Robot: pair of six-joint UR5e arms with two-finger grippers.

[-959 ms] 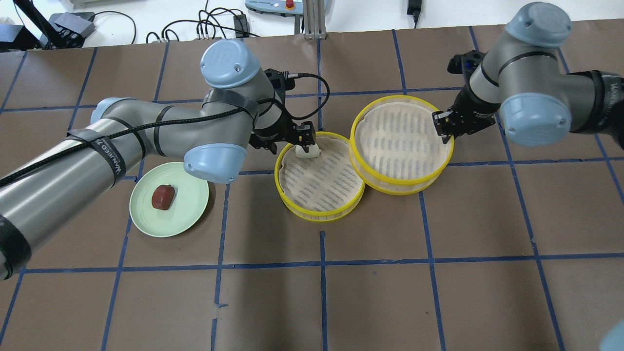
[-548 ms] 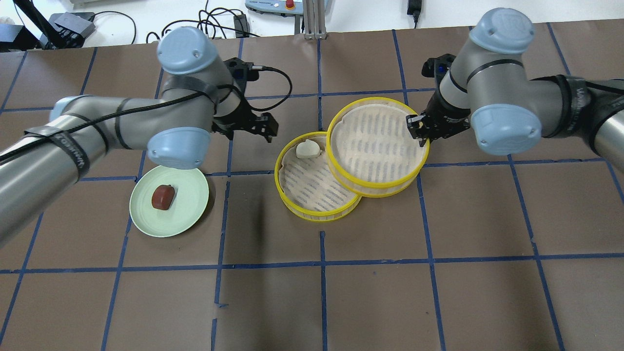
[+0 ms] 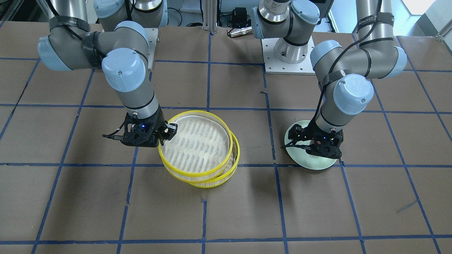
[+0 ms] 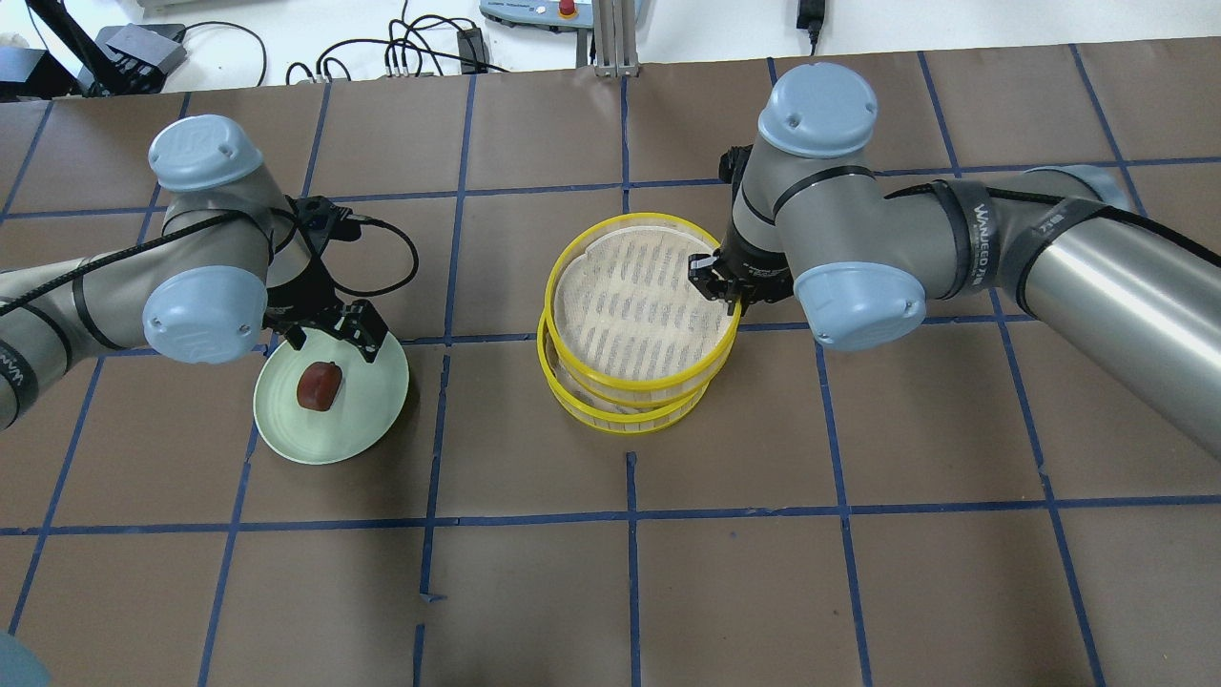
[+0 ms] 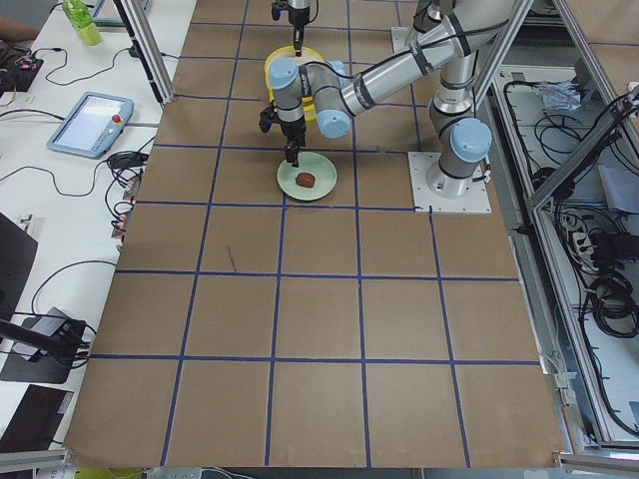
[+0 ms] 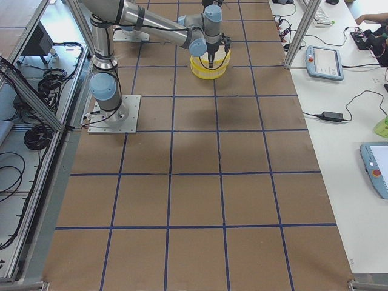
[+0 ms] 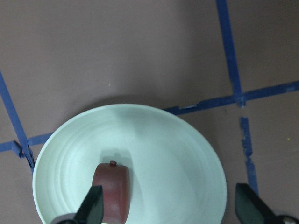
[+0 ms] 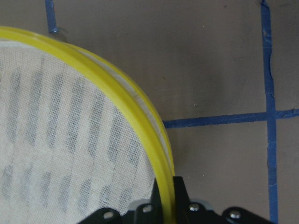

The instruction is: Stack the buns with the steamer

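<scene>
In the front-facing view the right end effector (image 3: 166,133) is clamped on the yellow rim of the upper steamer tray (image 3: 197,114). That tray covers most of the lower steamer tray (image 3: 234,157), shifted a little toward the right arm's side; whether the two touch cannot be told. The left end effector (image 3: 316,152) hangs over the pale green plate (image 3: 300,160) on the brown desk (image 3: 226,218). From overhead, the reddish-brown bun (image 4: 320,385) lies on the plate, left of its middle, and the left end effector's jaws stand apart just beyond it, toward the far edge of the plate. The right end effector pinches the upper tray at its right edge, and the lower tray's rim shows below the near side. The exterior left view shows the bun on the plate under the near arm, with the yellow trays farther off. The exterior right view shows only the stacked yellow trays under the near arm. In the left wrist view two spread fingertips (image 7: 93,206) frame the plate, one just beside the bun and not touching it. In the right wrist view the yellow rim runs between two closed fingers (image 8: 180,196).
</scene>
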